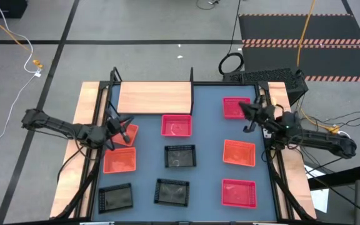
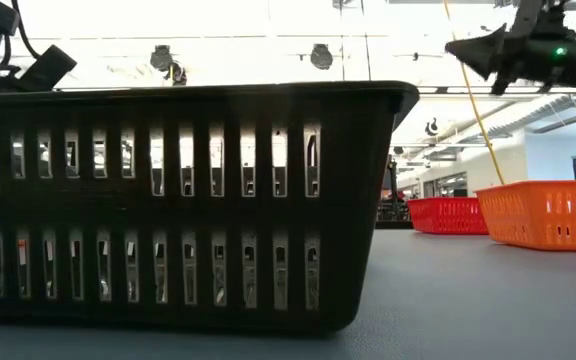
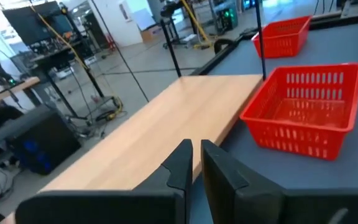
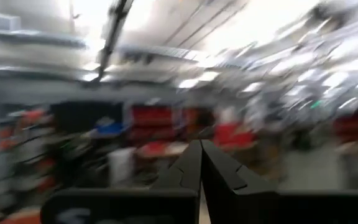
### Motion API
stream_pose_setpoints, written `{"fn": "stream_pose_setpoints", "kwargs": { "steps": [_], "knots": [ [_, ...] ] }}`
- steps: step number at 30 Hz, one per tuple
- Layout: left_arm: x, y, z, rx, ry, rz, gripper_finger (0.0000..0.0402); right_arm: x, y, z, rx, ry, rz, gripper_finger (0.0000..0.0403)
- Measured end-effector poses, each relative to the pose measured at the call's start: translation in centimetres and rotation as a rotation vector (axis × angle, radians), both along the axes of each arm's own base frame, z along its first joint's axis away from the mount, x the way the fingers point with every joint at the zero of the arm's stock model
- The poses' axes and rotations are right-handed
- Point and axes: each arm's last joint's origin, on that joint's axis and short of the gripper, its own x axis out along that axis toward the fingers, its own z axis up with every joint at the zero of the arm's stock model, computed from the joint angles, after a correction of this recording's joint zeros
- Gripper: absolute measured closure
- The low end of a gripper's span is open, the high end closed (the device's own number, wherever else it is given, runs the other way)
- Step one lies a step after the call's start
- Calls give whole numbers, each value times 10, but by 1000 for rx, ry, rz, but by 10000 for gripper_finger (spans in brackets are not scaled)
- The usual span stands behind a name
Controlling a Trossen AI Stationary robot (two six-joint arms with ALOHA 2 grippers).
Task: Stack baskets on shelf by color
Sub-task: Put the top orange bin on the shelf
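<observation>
Nine baskets lie on the blue-grey table. Three are pink-magenta, three are orange-red and three are black. The pale wooden shelf board sits at the far edge and bears no basket. My left gripper hovers shut above the far-left orange basket and points at the shelf. My right gripper is shut and raised beside the far-right pink basket.
Thin black uprights stand at the shelf's far corners. Wooden strips border the table on both sides. In the low view a black basket fills the foreground, with orange and pink ones behind.
</observation>
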Motion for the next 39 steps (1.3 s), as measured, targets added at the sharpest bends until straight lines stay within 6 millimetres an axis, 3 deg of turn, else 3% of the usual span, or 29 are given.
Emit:
{"fn": "stream_pose_setpoints", "kwargs": {
  "steps": [4, 7, 11, 14, 18, 21, 26, 32, 36, 39],
  "knots": [
    [3, -1, -5, -45, 19, -10, 364, 13, 1, -15, 74, 136, 146, 403],
    [6, -3, -9, -28, 79, -66, 364, 20, -3, -23, 94, 215, 84, 403],
    [7, 3, -7, 90, 131, 25, 364, 28, -7, -31, 180, 242, 63, 403],
    [10, 8, 6, 196, 109, 64, 364, 33, -7, -36, 187, 271, 92, 403],
    [14, 15, 42, 262, -76, 89, 364, 34, -10, -22, 95, 128, 15, 403],
    [17, 12, 58, 197, -203, -19, 364, 35, -5, -19, 23, 117, 121, 403],
    [22, -2, 42, 18, -113, -291, 364, 35, 4, -11, 68, 19, 298, 403],
    [23, -12, 43, -104, -151, -422, 364, 35, 22, -2, -3, -55, 431, 403],
    [24, -16, 58, -211, -149, -428, 360, 31, 33, 5, -124, -125, 459, 403],
    [25, -15, 71, -278, -126, -354, 335, 28, 36, 10, -202, -173, 438, 403]
  ]
}}
